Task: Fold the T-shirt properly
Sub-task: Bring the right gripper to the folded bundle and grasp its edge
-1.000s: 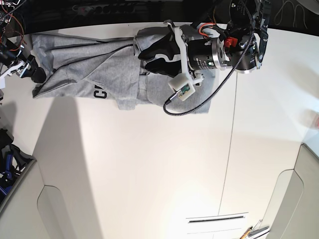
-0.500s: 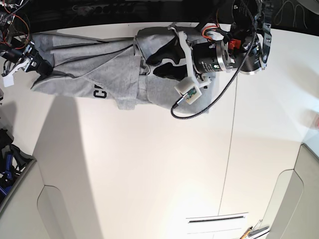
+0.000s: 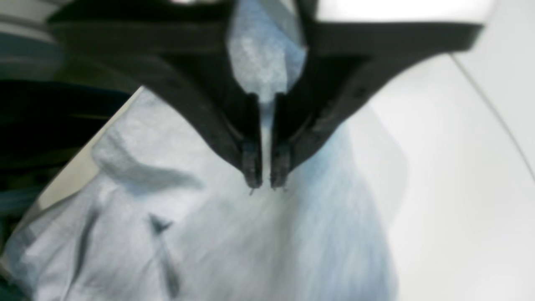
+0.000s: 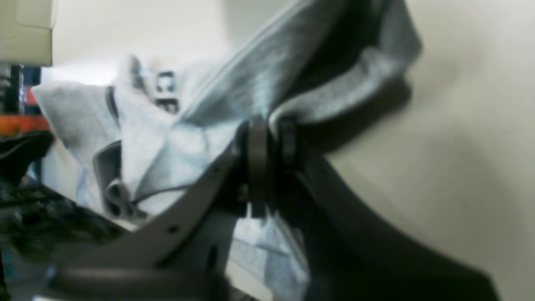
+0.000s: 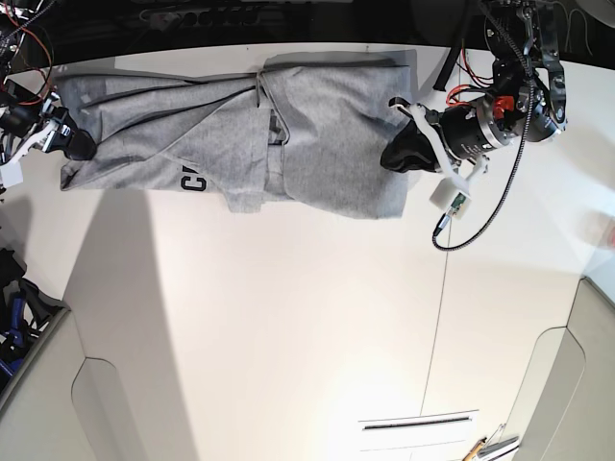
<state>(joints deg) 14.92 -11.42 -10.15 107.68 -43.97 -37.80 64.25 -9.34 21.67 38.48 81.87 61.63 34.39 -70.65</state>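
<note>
The T-shirt (image 5: 317, 144) was soft heathered grey knit cloth, matt and creased; the table (image 5: 288, 336) looked smooth, faintly glossy white; both grippers' fingers (image 3: 250, 167) were dark matt plastic

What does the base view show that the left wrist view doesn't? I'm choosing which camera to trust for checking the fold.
Only the base view shows the whole T-shirt lying between both arms, its black lettering, the right gripper clamped on one end, and a cable hanging from the left arm. Only the left wrist view shows the left gripper nearly closed, with no fabric between its fingertips. Both show the T-shirt, the left gripper and the white table.
</note>
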